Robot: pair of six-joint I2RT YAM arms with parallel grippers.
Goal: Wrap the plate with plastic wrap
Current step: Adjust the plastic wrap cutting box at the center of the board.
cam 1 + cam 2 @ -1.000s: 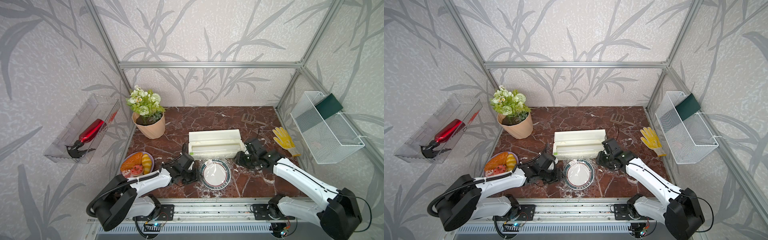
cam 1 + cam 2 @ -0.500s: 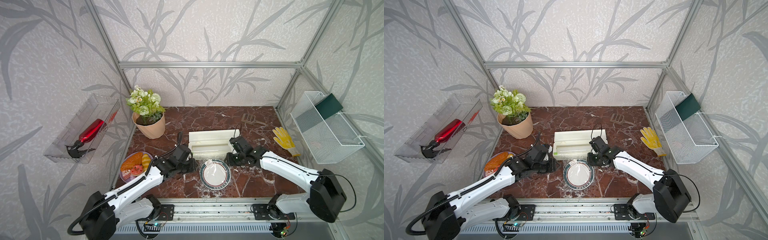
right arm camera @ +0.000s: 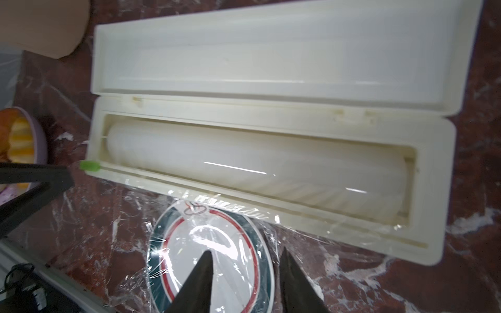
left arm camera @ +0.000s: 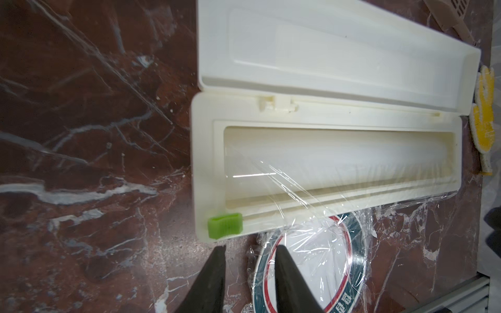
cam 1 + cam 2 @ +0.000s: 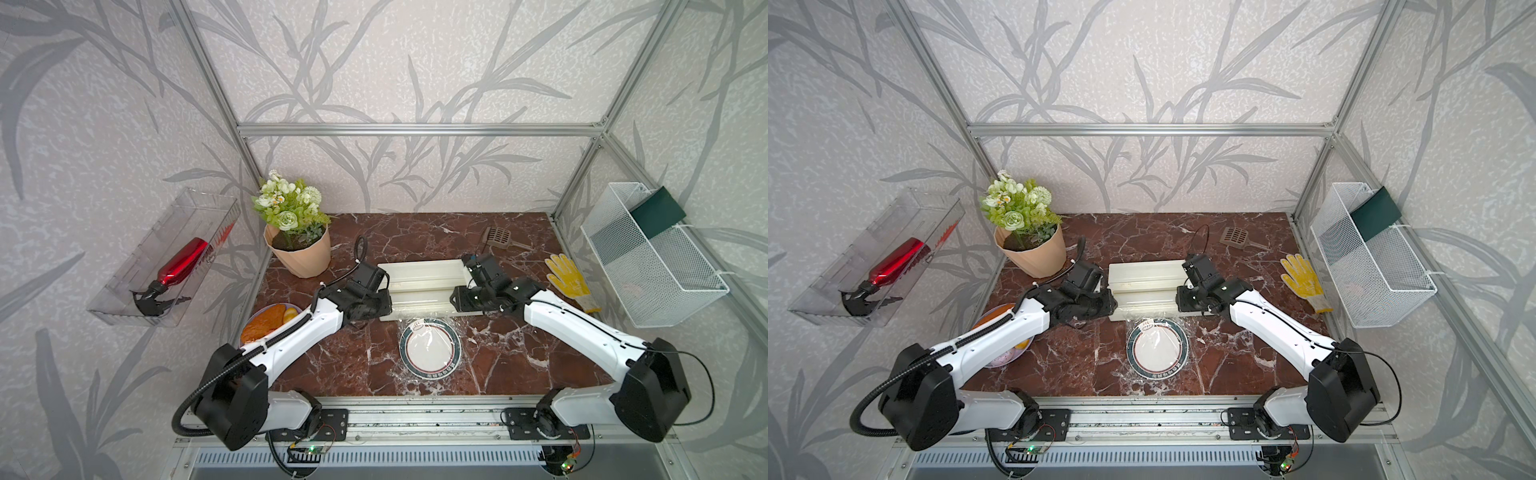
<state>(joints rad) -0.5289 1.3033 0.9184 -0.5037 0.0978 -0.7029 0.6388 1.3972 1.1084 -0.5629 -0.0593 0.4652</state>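
Observation:
The plate [image 5: 430, 351] [image 5: 1157, 349], white with a dark green rim, lies on the marble near the front edge. Plastic wrap [image 4: 298, 195] [image 3: 130, 216] is draped over it and still runs up into the open cream dispenser box [image 5: 419, 274] [image 5: 1146, 274]. My left gripper [image 4: 250, 248] [image 5: 384, 305] hovers open at the box's left end, next to the green tab [image 4: 225, 225], with nothing between its fingers. My right gripper [image 3: 246, 250] [image 5: 455, 299] stands open at the box's right end, above the plate's [image 3: 222, 238] far rim, also holding nothing.
A purple plate of pastries [image 5: 270, 320] lies under the left arm. A flower pot [image 5: 299, 253] stands at the back left. At the right are a yellow glove [image 5: 567, 276], a brown scoop [image 5: 498, 237] and a wire basket [image 5: 652, 257]. A clear bin holding a red bottle [image 5: 166, 266] hangs on the left wall.
Both grippers have moved away from the plate's sides and back to the two ends of the dispenser box. The plate has stayed in place.

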